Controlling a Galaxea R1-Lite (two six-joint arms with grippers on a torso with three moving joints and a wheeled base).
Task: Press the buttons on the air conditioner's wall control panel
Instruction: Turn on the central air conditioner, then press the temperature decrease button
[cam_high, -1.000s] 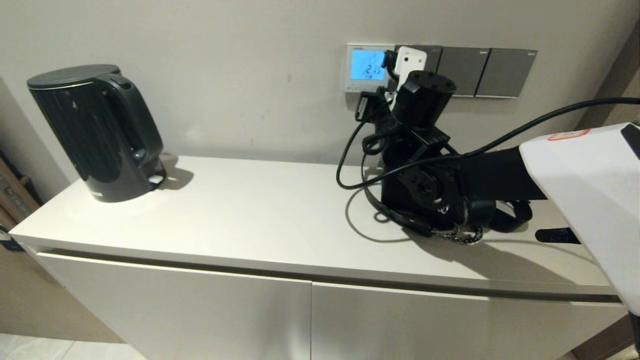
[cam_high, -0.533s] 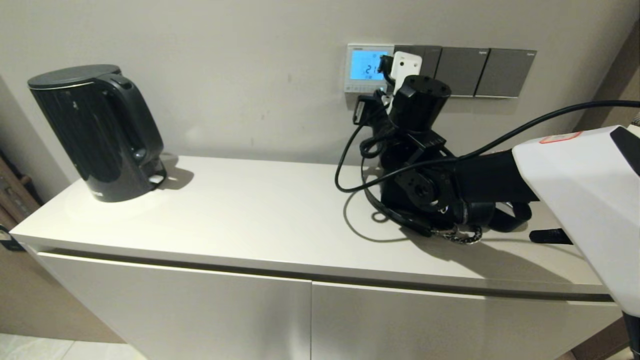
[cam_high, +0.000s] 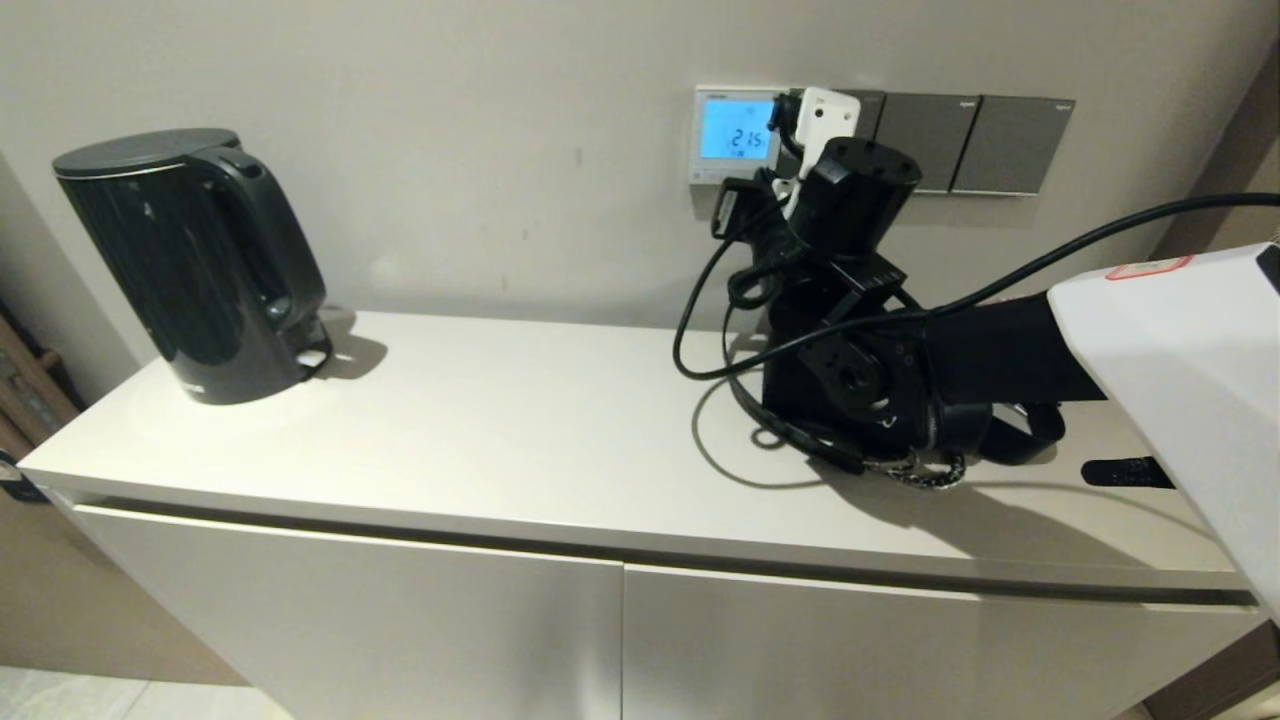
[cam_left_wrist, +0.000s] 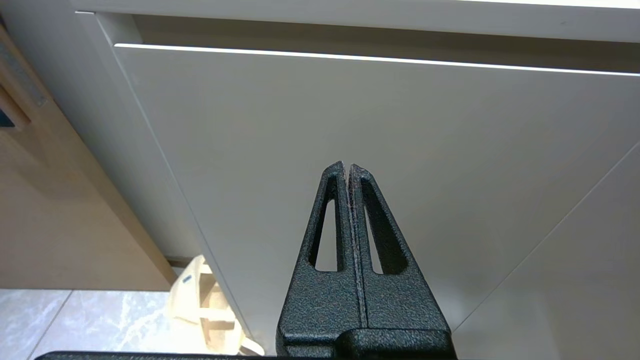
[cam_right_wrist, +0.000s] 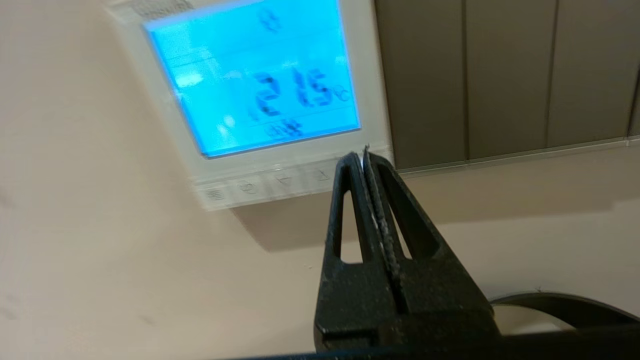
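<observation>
The air conditioner's wall control panel (cam_high: 735, 135) is a white square on the wall, and its screen glows blue. In the right wrist view the panel (cam_right_wrist: 280, 162) fills the upper part, with the row of small buttons (cam_right_wrist: 265, 185) along its bottom edge. My right gripper (cam_right_wrist: 361, 154) is shut and empty. Its tips are at the right end of the button row, by the panel's lower right corner; I cannot tell whether they touch it. In the head view the right wrist (cam_high: 850, 190) hides the fingers. My left gripper (cam_left_wrist: 347, 165) is shut and empty, low in front of the cabinet.
Dark grey switch plates (cam_high: 965, 145) adjoin the panel on its right and also show in the right wrist view (cam_right_wrist: 500, 75). A black kettle (cam_high: 195, 265) stands at the left of the white cabinet top (cam_high: 500, 430). Black cables (cam_high: 700, 330) loop from the right arm. A cabinet door (cam_left_wrist: 350, 110) faces the left gripper.
The right wrist swung left and down across the panel half a second ago, then came back right and up. More of the blue screen shows now. The left arm's motion cannot be judged.
</observation>
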